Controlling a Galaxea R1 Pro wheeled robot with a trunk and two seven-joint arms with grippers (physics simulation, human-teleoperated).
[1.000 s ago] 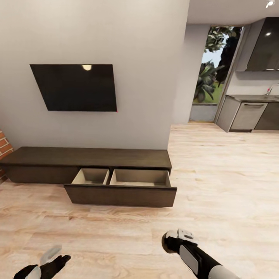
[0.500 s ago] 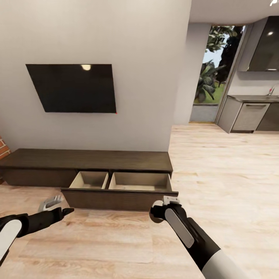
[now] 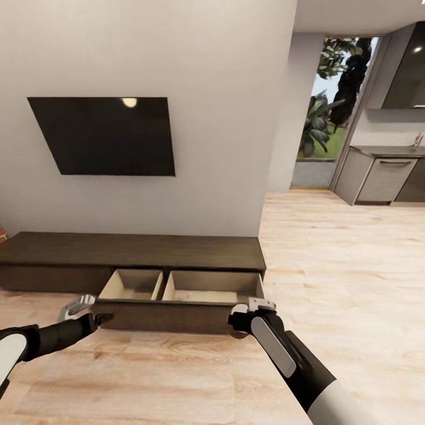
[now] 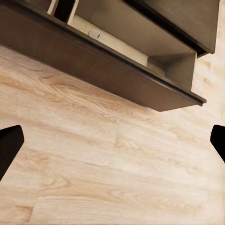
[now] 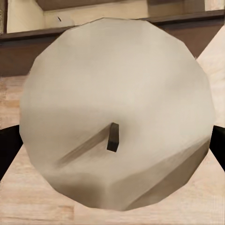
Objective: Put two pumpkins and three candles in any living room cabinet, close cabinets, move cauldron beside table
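Note:
The cabinet (image 3: 136, 251) runs low along the wall, dark brown, with one wide drawer (image 3: 171, 313) pulled out and showing two pale beige compartments. My right gripper (image 3: 239, 321) hangs just in front of the drawer's right end, shut on a candle (image 5: 117, 112), an off-white stubby cylinder with a dark wick. At the drawer front's left corner my left gripper (image 3: 91, 311) is open and holds nothing; its dark fingertips (image 4: 9, 145) stand wide apart over the floor. A small pale shape (image 4: 96, 33) lies inside the drawer; I cannot tell what it is. Pumpkins and cauldron are out of view.
A black TV (image 3: 103, 136) hangs on the wall above the cabinet. Light wood floor (image 3: 330, 265) stretches open to the right toward grey kitchen units (image 3: 383, 177) and a glass door (image 3: 330, 106). A bit of brick (image 3: 3, 234) shows at the far left.
The view has drawn closer to the cabinet. Both arms have risen and reached forward to the open drawer's front, the right one carrying the candle.

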